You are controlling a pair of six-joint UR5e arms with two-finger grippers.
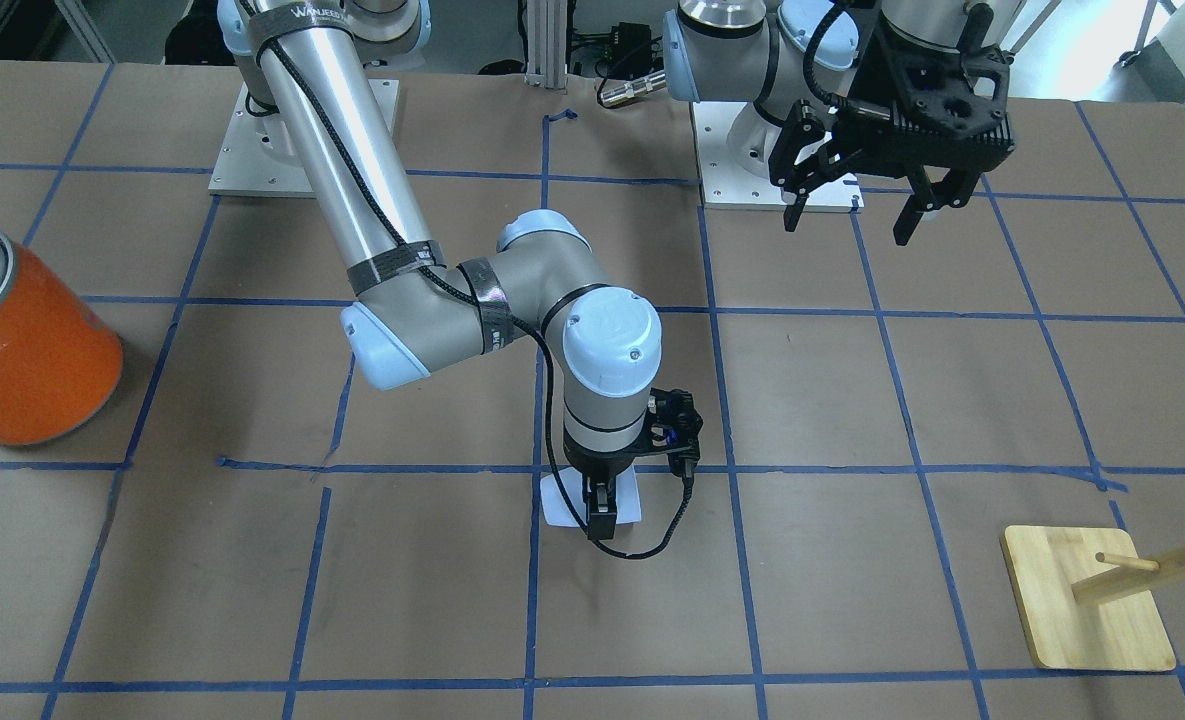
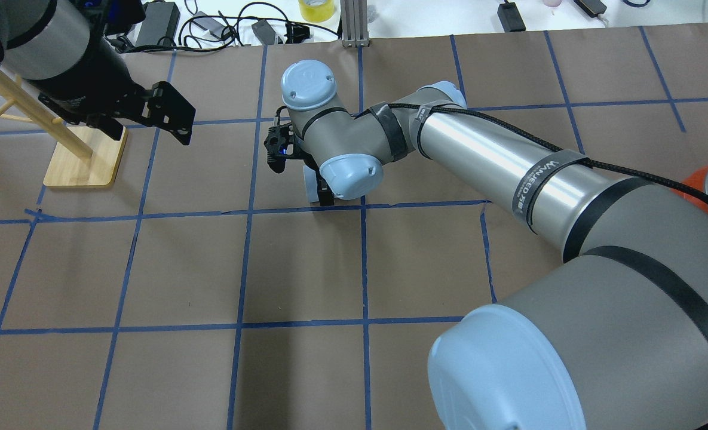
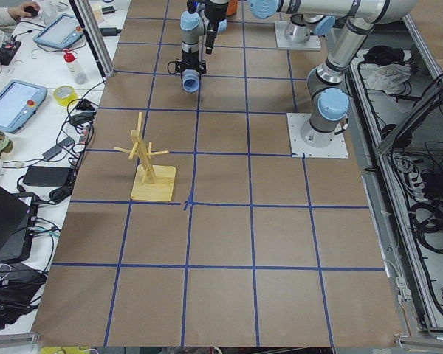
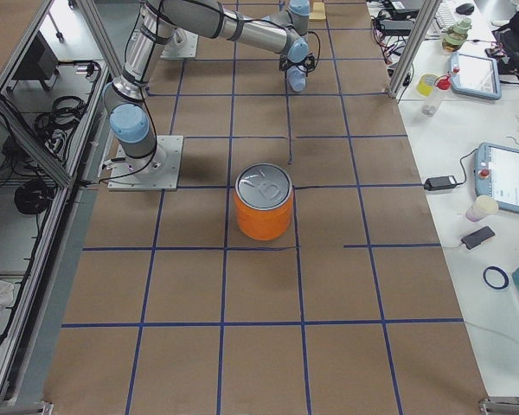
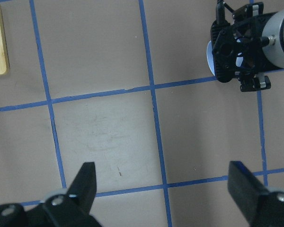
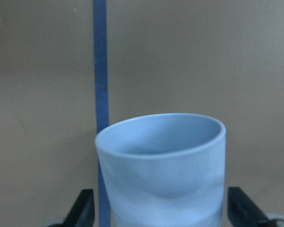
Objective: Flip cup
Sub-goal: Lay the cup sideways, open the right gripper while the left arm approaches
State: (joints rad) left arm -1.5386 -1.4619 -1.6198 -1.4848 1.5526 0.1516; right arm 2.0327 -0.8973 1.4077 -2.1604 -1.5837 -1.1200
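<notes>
The pale blue-white cup (image 1: 557, 500) lies on its side near the middle of the table, its long axis running across the table. In the right wrist view the cup (image 6: 161, 179) fills the lower middle of the frame, with one round end turned towards my left side. My right gripper (image 1: 600, 515) points down over it. It is open, with its fingers (image 6: 85, 208) on either side of the cup and small gaps showing. The cup rests on the bare table. My left gripper (image 1: 852, 215) is open and empty, held high near its base, far from the cup.
A large orange canister (image 1: 27, 350) with a silver top stands at my right end of the table. A wooden peg stand (image 1: 1082, 600) stands at my left end, on the far side. My right arm's long link (image 2: 509, 167) reaches over the table.
</notes>
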